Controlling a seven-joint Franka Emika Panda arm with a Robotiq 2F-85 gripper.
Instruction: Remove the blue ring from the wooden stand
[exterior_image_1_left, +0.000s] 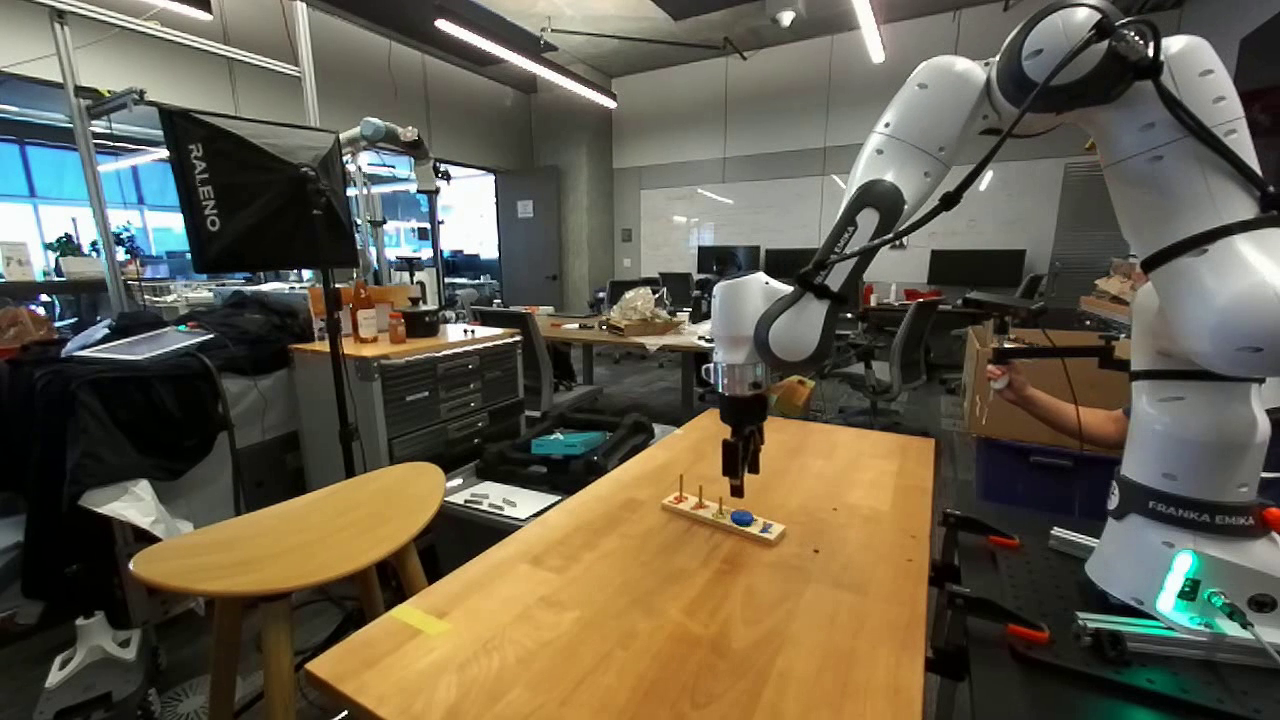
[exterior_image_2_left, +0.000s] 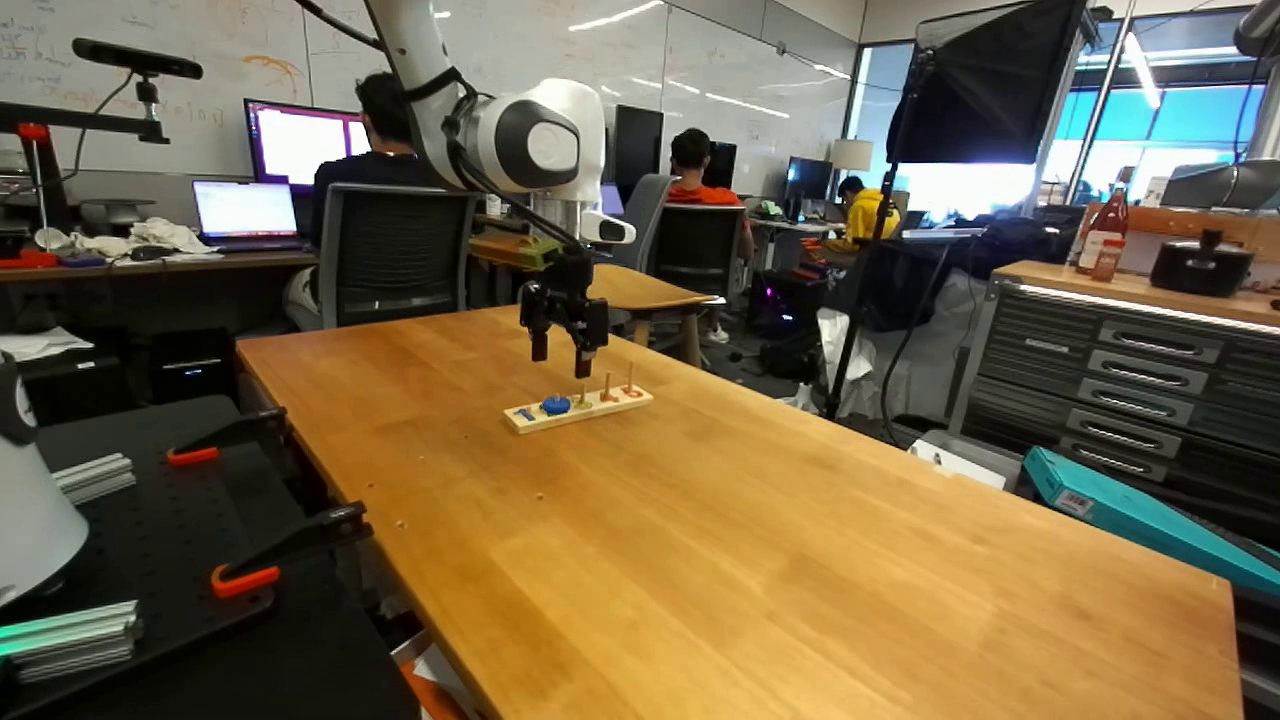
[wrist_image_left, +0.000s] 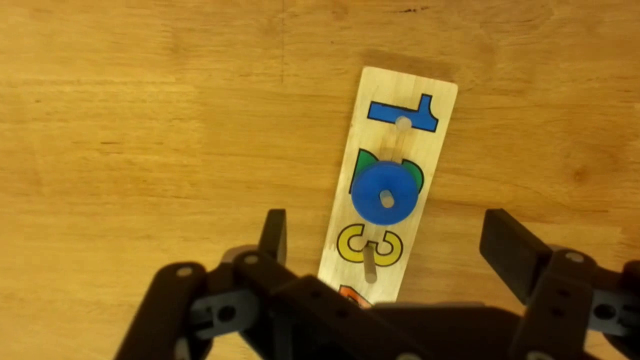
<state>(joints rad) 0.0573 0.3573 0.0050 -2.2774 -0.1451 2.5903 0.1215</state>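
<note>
The blue ring (wrist_image_left: 379, 179) was still on the wooden stand (wrist_image_left: 374, 233), just right of centre in the wrist view, with a peg (wrist_image_left: 386, 199) through its hole and most of a green numeral (wrist_image_left: 365, 161) hidden beneath it. Higher in that frame a bare peg (wrist_image_left: 403, 123) marked a blue numeral (wrist_image_left: 387, 112); lower down, another peg (wrist_image_left: 370, 265) rose from a yellow numeral (wrist_image_left: 345, 245).

In both exterior views the gripper (exterior_image_2_left: 562, 357) hung above the stand. Its fingers (wrist_image_left: 512, 255) were well apart, with nothing held, and showed at lower left and lower right of the wrist view, either side of the stand.

The step in hand looked to be lining up over the ring, the grasp not yet made. From the wrist view alone it was hard to judge how high the gripper hung. The ring lay slightly nearer the top of that frame than the fingers, so a small shift that way seemed likely to help.

The next move called for a straight descent, the fingers passing down on both sides of the ring, then a squeeze on its rim without catching the stand. After that, a vertical lift along the peg would suit best, since a sideways pull could drag the stand across the tabletop (wrist_image_left: 150, 165).
</note>
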